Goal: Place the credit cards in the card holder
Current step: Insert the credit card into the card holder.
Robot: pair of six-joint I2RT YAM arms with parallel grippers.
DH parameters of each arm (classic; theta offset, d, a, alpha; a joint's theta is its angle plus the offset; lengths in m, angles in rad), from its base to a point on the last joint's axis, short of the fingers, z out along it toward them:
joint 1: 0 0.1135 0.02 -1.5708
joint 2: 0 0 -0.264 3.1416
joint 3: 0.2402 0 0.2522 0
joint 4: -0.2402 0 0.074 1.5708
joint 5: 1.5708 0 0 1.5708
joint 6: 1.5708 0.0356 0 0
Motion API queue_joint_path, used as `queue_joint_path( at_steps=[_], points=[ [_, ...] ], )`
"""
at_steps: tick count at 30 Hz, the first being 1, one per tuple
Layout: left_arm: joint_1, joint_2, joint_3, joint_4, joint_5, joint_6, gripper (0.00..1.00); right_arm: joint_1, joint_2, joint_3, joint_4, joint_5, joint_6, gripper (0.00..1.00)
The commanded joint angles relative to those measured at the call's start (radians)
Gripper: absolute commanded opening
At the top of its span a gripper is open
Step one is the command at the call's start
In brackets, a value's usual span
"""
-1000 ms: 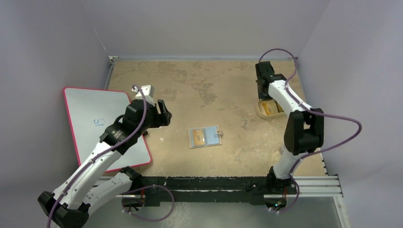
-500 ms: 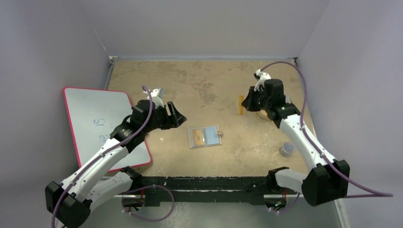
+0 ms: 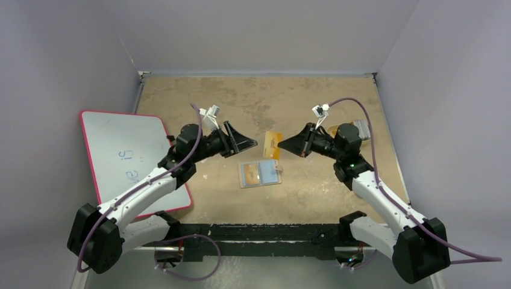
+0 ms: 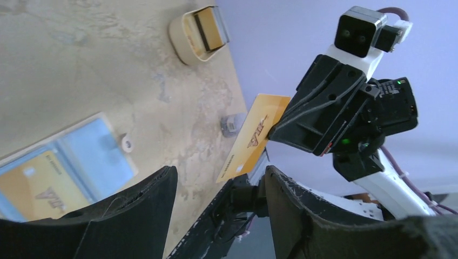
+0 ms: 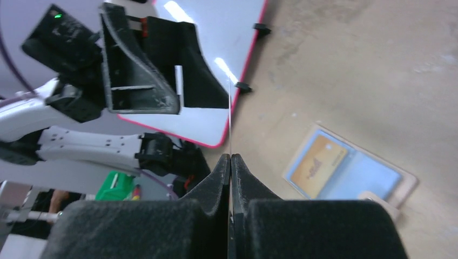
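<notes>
Pinched gold credit card point(image 3: 273, 144) in fully closed right gripper point(image 3: 282, 144), mid-air just far of open card holder point(image 3: 260, 173) at mid-counter point(image 3: 301, 102). Had left gripper point(image 3: 247, 144) spread wide, empty, facing card. Judged as handover; needed left gripper closed on card and right gripper opened next.

gold card point(image 3: 273, 143), blue-lined tan card holder point(image 3: 269, 173)

Whiteboard point(image 3: 120, 144), behind the left gripper point(image 3: 248, 143): blue handwriting, seemingly "is"; other marks illegible. Gold card point(image 4: 254, 137) pinched in the right gripper point(image 4: 273, 132): dark emblem and print, unreadable. Second gold card point(image 4: 32, 189) in the card holder point(image 4: 92, 151) below both grippers: likewise unreadable.
</notes>
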Motion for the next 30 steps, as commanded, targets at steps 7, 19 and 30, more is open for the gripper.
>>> queue_joint_path(
  at_steps=[7, 19, 30],
  points=[
    [-0.037, 0.052, 0.024, 0.218, 0.103, -0.049, 0.53, 0.066, 0.055, -0.012, 0.281, -0.120, 0.141, 0.00],
    [-0.053, 0.059, 0.010, 0.161, 0.093, 0.001, 0.00, 0.097, 0.086, -0.006, 0.167, -0.038, 0.097, 0.08],
    [-0.049, 0.104, -0.006, -0.130, -0.091, 0.132, 0.00, 0.098, 0.091, 0.063, -0.241, 0.333, -0.111, 0.52]
  ],
)
